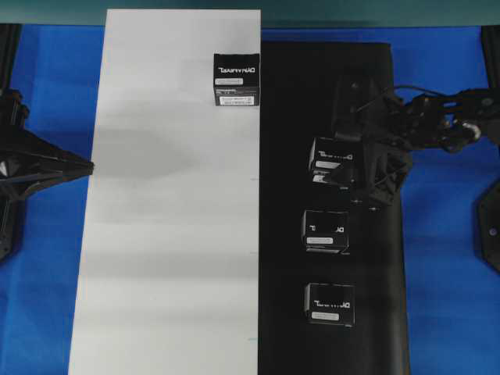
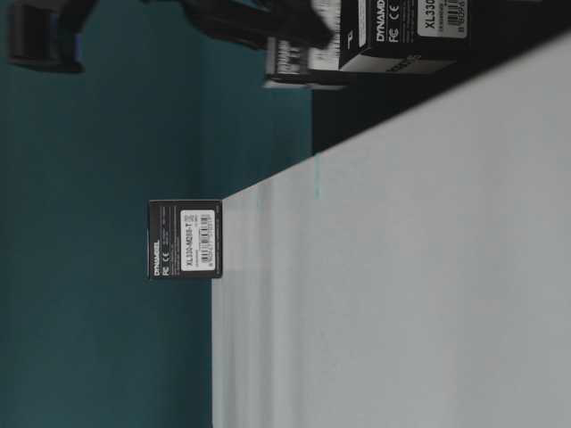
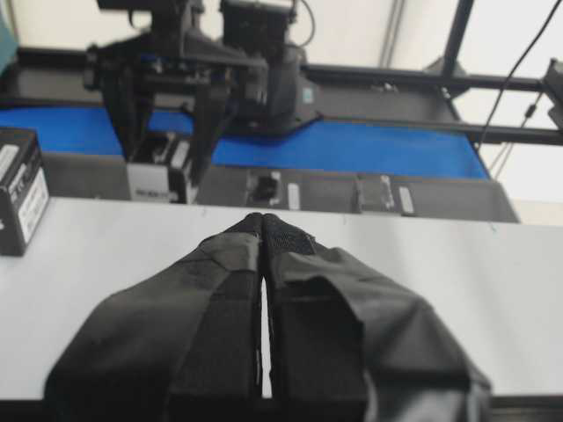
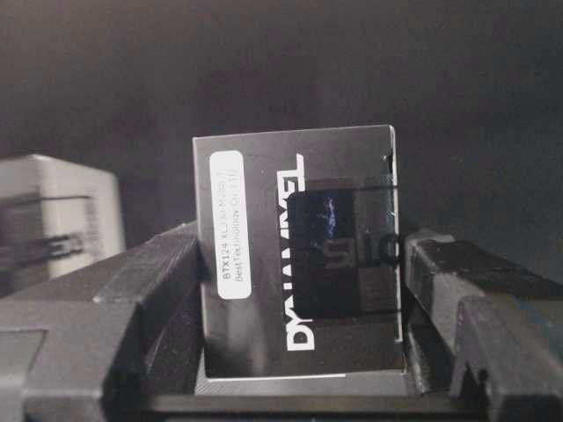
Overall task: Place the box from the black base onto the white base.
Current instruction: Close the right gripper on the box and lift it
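A: What is the right gripper (image 1: 337, 166) doing?

B: It is over the far end of the black sheet (image 1: 285, 234), with a small black box (image 4: 299, 264) between its two fingers (image 4: 132, 308). In the wrist view each finger sits tight against a side of the box, so the jaws are partly closed and pressed onto it. Whether the box is off the sheet I cannot tell.

A: Which box is it?

B: The farthest of the three in the row on the black sheet. From above, the gripper covers its right half; the white lettering on its top shows.

A: And the other two?

B: The middle box (image 1: 325, 231) sits just nearer along the row, apart from the gripped one. The near box (image 1: 329, 304) lies beyond that, also on its own.

A: Anything on the white sheet (image 1: 172, 234)?

B: One more box (image 1: 236, 80), at its far end, close to the edge that meets the black sheet. In the low side view its label strip faces the camera.

A: And the left gripper (image 3: 264, 230)?

B: Its fingers are pressed together with only a thin seam between them and nothing in them. It hangs at the left edge of the white sheet, well apart from every box.
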{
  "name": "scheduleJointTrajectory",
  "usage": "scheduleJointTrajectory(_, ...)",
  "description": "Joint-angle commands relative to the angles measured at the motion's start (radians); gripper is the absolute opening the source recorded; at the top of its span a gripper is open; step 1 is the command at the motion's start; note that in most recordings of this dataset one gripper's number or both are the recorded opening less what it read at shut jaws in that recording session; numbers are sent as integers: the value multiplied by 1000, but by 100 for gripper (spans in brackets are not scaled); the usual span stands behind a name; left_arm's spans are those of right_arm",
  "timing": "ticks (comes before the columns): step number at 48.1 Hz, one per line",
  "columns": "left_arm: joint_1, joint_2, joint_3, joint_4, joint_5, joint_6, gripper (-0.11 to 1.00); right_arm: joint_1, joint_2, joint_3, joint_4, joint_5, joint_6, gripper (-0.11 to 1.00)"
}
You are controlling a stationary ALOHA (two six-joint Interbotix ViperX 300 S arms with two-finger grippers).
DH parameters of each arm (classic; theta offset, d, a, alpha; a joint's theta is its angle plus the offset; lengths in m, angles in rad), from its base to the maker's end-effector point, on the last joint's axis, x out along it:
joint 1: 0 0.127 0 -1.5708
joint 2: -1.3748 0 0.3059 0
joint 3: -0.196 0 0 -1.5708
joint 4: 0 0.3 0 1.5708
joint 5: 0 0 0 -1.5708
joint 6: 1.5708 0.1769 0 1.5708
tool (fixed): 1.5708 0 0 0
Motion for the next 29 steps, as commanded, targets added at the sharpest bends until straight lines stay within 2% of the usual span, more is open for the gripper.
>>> scheduleJointTrajectory(1, 2, 3, -28, 2, -5, -2, -1, 0, -25, -46, 3, 46, 2, 59)
scheduleJointTrajectory(14, 2, 2, -28, 3, -5, -3, -1, 8, -35, -193, 3, 172, 23, 59)
scheduleJointTrajectory(29, -2, 0, -28, 2, -6, -3, -1, 44, 31, -337, 3, 213, 25, 59)
